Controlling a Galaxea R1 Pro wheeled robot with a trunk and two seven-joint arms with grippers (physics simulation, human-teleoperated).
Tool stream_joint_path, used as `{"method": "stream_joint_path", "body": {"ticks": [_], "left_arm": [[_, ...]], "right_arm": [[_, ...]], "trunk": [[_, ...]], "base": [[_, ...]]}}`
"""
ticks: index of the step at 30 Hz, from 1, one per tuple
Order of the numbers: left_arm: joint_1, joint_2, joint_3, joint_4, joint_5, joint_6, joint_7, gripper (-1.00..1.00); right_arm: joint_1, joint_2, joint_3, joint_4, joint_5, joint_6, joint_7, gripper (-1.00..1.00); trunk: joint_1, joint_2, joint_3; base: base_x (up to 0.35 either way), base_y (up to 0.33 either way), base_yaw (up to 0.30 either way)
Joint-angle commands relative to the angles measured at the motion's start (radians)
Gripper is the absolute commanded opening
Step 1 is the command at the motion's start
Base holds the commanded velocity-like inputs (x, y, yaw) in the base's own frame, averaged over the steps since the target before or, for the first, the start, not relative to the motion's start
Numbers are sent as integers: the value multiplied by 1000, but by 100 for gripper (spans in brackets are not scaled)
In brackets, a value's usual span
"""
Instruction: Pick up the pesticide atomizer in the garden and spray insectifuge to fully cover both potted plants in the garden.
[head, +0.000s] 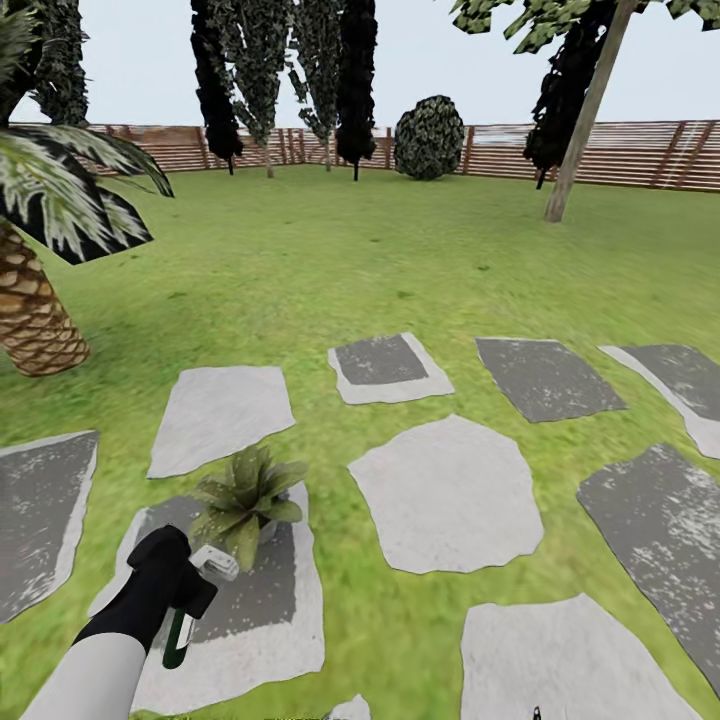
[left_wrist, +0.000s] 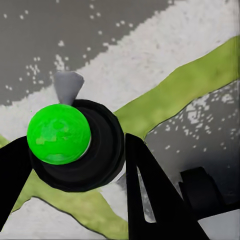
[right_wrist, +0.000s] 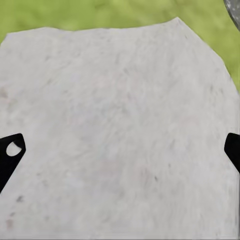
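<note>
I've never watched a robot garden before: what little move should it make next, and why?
Probably squeeze the trigger. The left end effector holds the pesticide atomizer, its whitish spray head right beside the potted plant on the stepping stone, seemingly aimed at the leaves.

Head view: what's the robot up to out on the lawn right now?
The left gripper holds the pesticide atomizer, its whitish spray head pointing at a potted plant on a grey stepping stone. The right gripper hangs open over another pale stone, holding nothing.
</note>
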Motion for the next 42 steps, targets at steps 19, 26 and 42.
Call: {"method": "stream_joint_path", "body": {"ticks": [19, 26, 42], "left_arm": [[-1, 2, 40, -1, -10, 1, -10, -100], [-1, 1, 41, 1, -10, 1, -10, -100], [-2, 1, 44, -6, -8, 1, -10, -100]], "right_arm": [[0, 0, -6, 0, 10, -3, -4, 100], [0, -1, -6, 0, 10, -3, -4, 100], [-1, -1, -6, -1, 10, -3, -4, 100]], "trunk": [[0, 0, -6], [0, 0, -6], [0, 0, -6]], "base": [[71, -132, 179], [37, -89, 238], [206, -219, 50]]}}
